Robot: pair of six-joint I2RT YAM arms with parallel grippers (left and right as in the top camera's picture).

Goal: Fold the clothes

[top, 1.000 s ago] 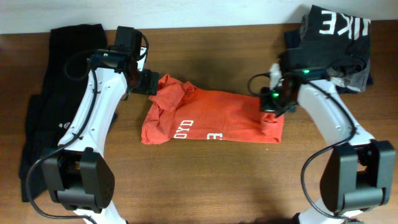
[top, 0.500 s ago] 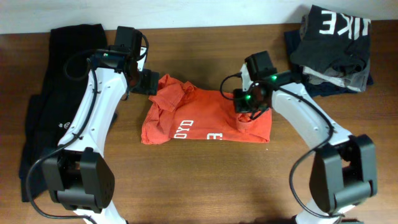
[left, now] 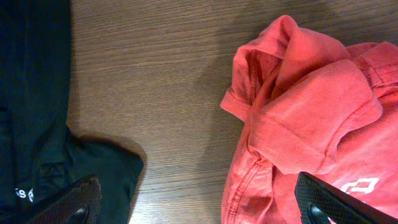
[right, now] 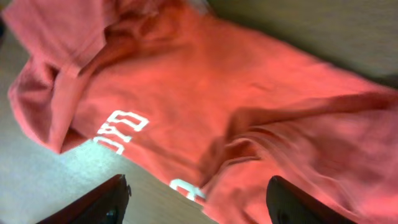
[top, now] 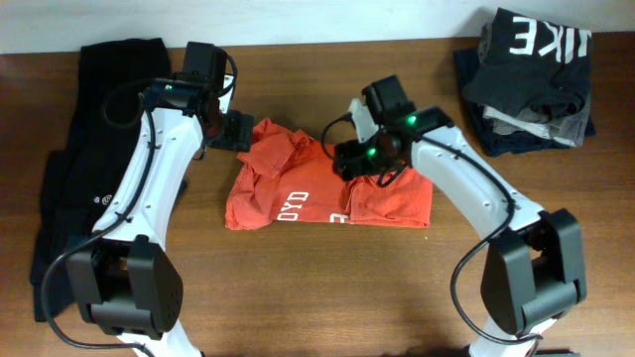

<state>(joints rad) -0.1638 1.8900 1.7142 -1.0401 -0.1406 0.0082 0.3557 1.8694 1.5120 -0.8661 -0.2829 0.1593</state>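
The wooden bench (top: 317, 288) fills the overhead view. A long black garment (top: 60, 178) runs along its left edge, from the far left corner toward the near edge. The red-orange T-shirt (top: 298, 183) lies at the middle of the bench, closer to the far edge than to the near one. It lies roughly flat, with its left end rumpled into a raised bunch, and its white lettering (top: 293, 205) sits near the hem that faces the near edge. A folded stack (top: 531, 79) of dark and grey clothes, topped by white block letters, sits in the far right corner, well apart from the shirt.

The left arm (top: 149, 188) reaches from the near left toward the far edge, passing beside the black garment. The right arm (top: 466, 188) bends in from the near right and ends over the shirt.

The left claw (top: 238, 131) hangs just off the shirt's far left corner. In its wrist view the fingers (left: 78, 202) stand wide apart, with bare bench and the shirt's bunched edge below and nothing gripped. The right claw (top: 347, 159) sits above the shirt's middle, toward the far hem. Its wrist view is blurred, but the fingers (right: 102, 202) show well apart above creased red cloth, and I can see no cloth pinched between them.
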